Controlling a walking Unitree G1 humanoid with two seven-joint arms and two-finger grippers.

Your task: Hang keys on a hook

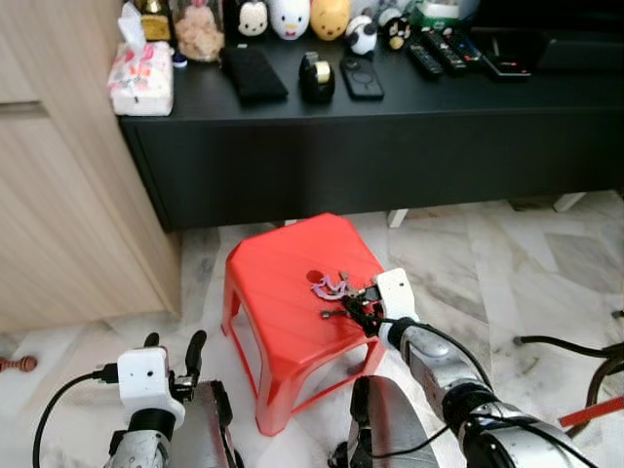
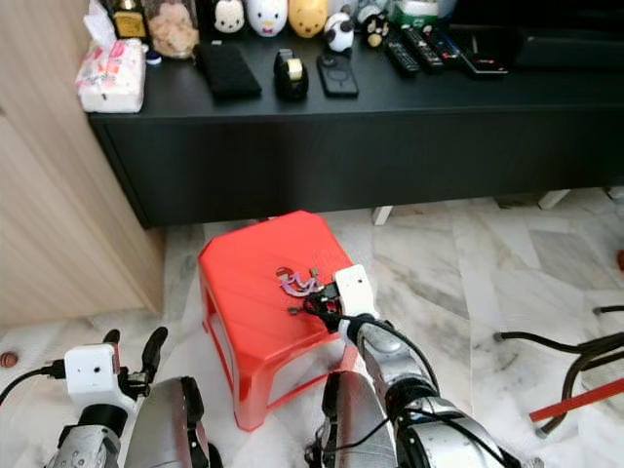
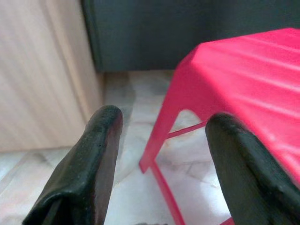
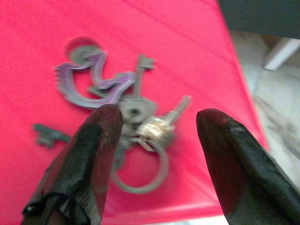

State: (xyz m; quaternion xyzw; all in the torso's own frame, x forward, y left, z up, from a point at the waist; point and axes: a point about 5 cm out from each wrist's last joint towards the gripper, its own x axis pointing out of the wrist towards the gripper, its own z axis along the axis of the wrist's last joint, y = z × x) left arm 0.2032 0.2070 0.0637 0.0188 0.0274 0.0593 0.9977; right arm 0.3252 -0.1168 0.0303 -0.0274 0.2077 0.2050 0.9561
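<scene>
The keys (image 4: 126,117) lie in a loose bunch on top of the red stool (image 1: 283,292), toward its right edge, in front of the black cabinet (image 1: 390,146). The right gripper (image 4: 154,140) hovers just above them with its fingers spread apart, the left one over the bunch and the right one beside it, nothing between them yet. The left gripper (image 3: 161,154) sits low beside the stool's left leg, fingers also spread and empty, near the wooden cupboard (image 1: 58,195).

The step in hand looks like picking the keys up. A good grasp would come straight down so the fingertips straddle the metal ring (image 4: 145,173) or the thick middle where the keys overlap, then close firmly; pinching a single key blade risks it slipping or swinging. The stool top is slick and ribbed, so a sideways nudge may push the bunch off the near edge.

The bunch fans out: in the right wrist view the ring lies nearest the gripper, the key blades point away from it toward the cabinet, and the purple tag (image 4: 84,84) curls off to one side. Its long axis runs roughly from ring to key tips, along the gripper's reach
</scene>
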